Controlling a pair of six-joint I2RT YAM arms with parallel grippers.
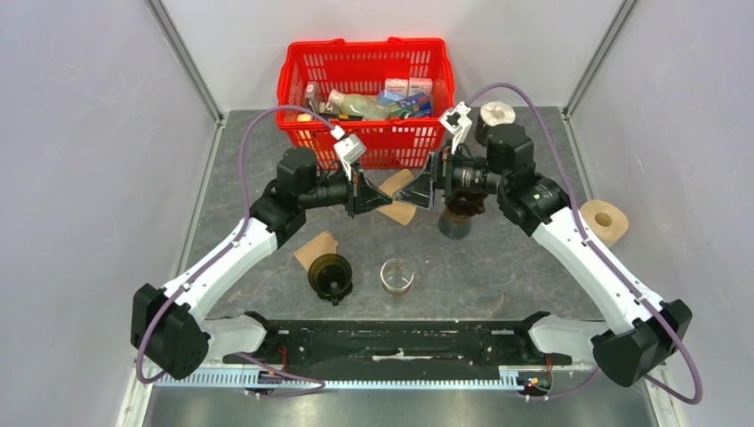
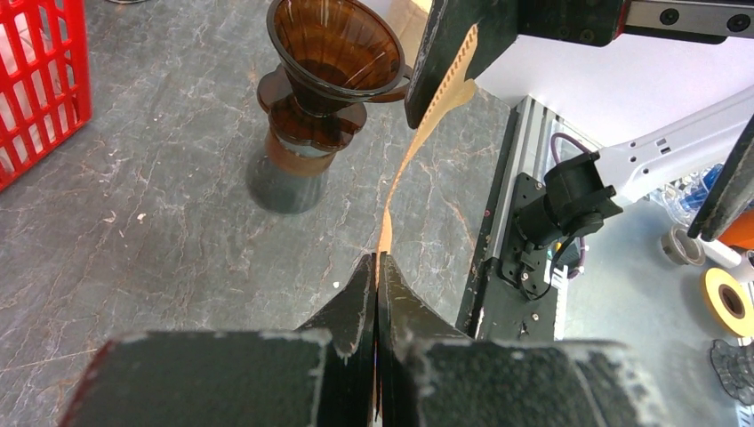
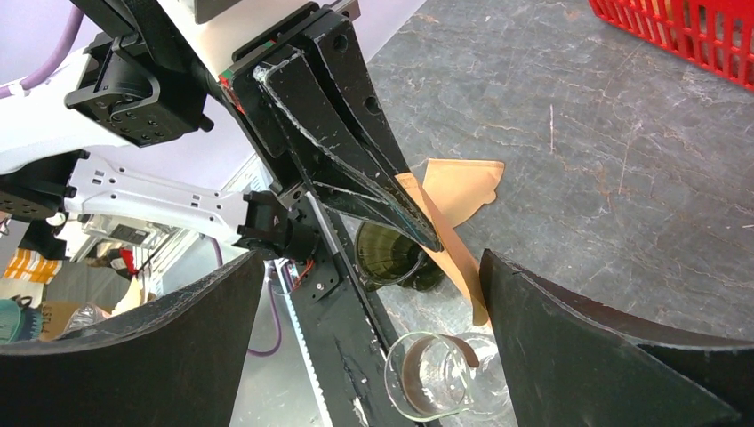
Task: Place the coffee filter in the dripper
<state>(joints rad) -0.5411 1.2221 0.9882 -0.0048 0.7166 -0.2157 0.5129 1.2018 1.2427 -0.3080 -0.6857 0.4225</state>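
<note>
The left gripper [image 1: 378, 200] is closed tight, its two fingers pinching one edge of a brown paper coffee filter [image 1: 400, 206] and holding it up off the table [image 1: 516, 267], in front of the red basket [image 1: 293, 67]. The right gripper [image 1: 425, 189] faces it from the other side with its jaws spread wide and nothing in its grasp. In the left wrist view one of its black fingers sits right at the filter's far, crimped edge, though whether they touch is hard to tell. The brown dripper [image 2: 336, 44] stands upright on a dark base just beside the filter, below the right wrist, and its cone has no filter in it. Nearer the arm bases, a dark dripper [image 1: 331, 274] sits on the table with a second filter [image 1: 316, 247] lying flat against it, and a glass cup [image 1: 397, 276] stands close by.
</note>
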